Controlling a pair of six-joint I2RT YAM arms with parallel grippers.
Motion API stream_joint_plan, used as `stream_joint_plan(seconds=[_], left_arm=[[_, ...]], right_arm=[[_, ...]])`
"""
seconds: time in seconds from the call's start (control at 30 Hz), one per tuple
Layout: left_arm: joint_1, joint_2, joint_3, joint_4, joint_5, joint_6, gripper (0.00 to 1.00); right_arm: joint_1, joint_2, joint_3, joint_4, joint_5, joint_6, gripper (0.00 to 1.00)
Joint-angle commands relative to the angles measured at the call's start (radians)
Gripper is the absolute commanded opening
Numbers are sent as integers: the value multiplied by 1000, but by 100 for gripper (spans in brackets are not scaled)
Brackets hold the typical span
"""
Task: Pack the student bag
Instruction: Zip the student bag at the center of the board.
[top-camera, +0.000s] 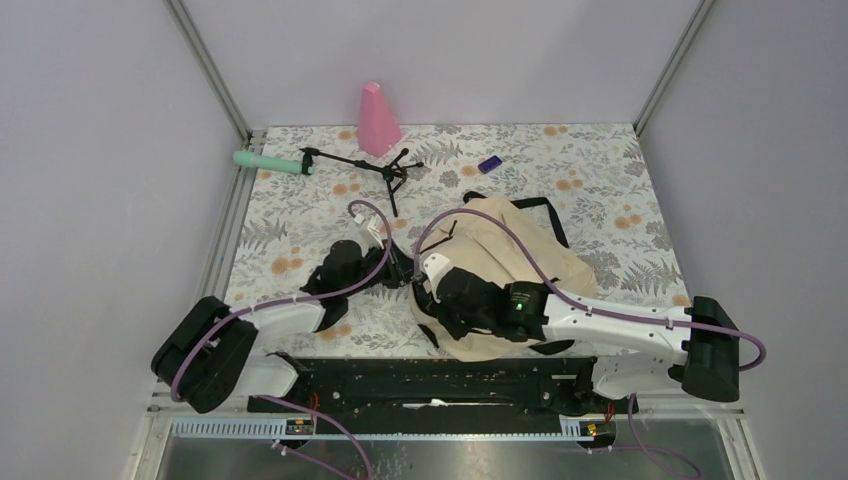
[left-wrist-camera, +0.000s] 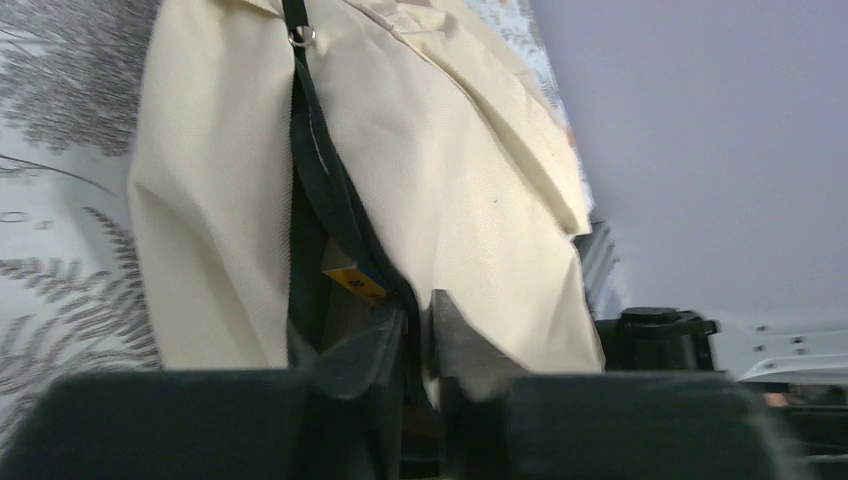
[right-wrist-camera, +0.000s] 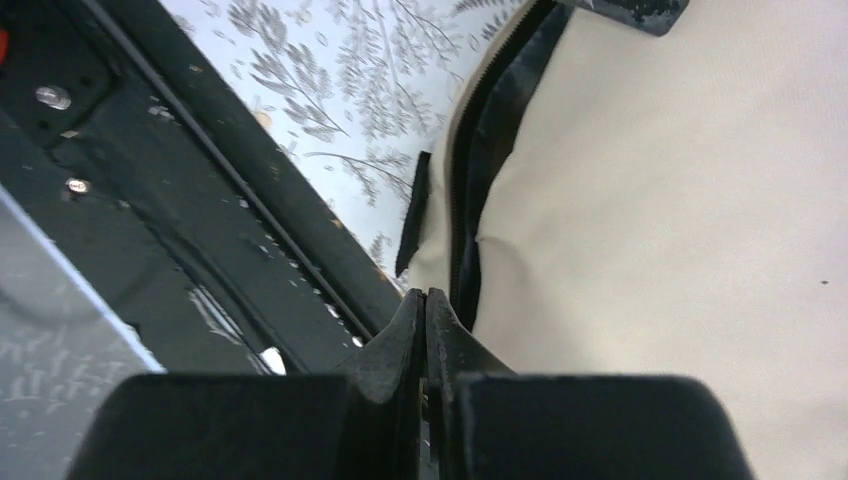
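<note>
The student bag (top-camera: 510, 250), cream fabric with black straps and zipper trim, lies in the middle of the flowered table. My left gripper (top-camera: 404, 268) is at the bag's left edge. In the left wrist view this gripper (left-wrist-camera: 422, 325) is slightly open at the black zipper trim of the bag (left-wrist-camera: 450, 190), at its opening. A yellow and blue item (left-wrist-camera: 352, 283) shows inside the opening. My right gripper (top-camera: 428, 303) is over the bag's near left corner. In the right wrist view it (right-wrist-camera: 425, 300) is shut beside the bag's zipper edge (right-wrist-camera: 465, 200), with nothing visible between the fingers.
A pink cone (top-camera: 378, 118), a green cylinder (top-camera: 272, 162), a black tripod (top-camera: 365, 170) and a small purple object (top-camera: 489, 163) lie at the back of the table. The black base rail (top-camera: 430, 385) runs along the near edge.
</note>
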Motion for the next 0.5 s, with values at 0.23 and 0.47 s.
stream_joint_plan(seconds=[0.23,0.47], left_arm=[[-4,-446,-77,-357,-237,222,81],[-11,-663,-209,-282,-85,275,82]], right_arm=[[5,-128,-47,278,-17,13,0],[0,-142,-27,316,49,8,0]])
